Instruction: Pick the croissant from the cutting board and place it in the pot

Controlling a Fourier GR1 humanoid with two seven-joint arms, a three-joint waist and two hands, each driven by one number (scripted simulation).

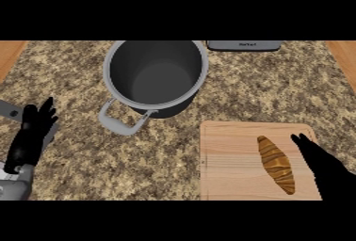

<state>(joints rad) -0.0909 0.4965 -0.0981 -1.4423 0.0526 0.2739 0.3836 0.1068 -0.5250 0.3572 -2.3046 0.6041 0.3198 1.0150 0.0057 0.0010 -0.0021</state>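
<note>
Reaching for the croissant [276, 164], lying on the cutting board [230, 160] just to the left of the right robot hand [327, 170] and apparently not yet touched by it. Fingers stretched out straight over the board's right edge, holding nothing. Croissant's long axis running from the far end, close to the fingertips, down and slightly rightward to the near end, beside the palm; so lying almost parallel to the fingers rather than across them. Judging the step in hand as the approach to the grasp: probably best moving the robot hand leftward over the middle of the croissant, then closing fingers and thumb across the narrow width at its thickest part instead of along its length, avoiding the tapered tips. Turning the wrist a little possibly helping to set the grip square to that axis. Pot [156, 75] standing well away, forward and to the left of this robot hand, open mouth up, handle pointing back toward the near side. Left robot hand [31, 136] resting open at the left edge of the worktop [139, 160], fingers up, holding nothing.
</note>
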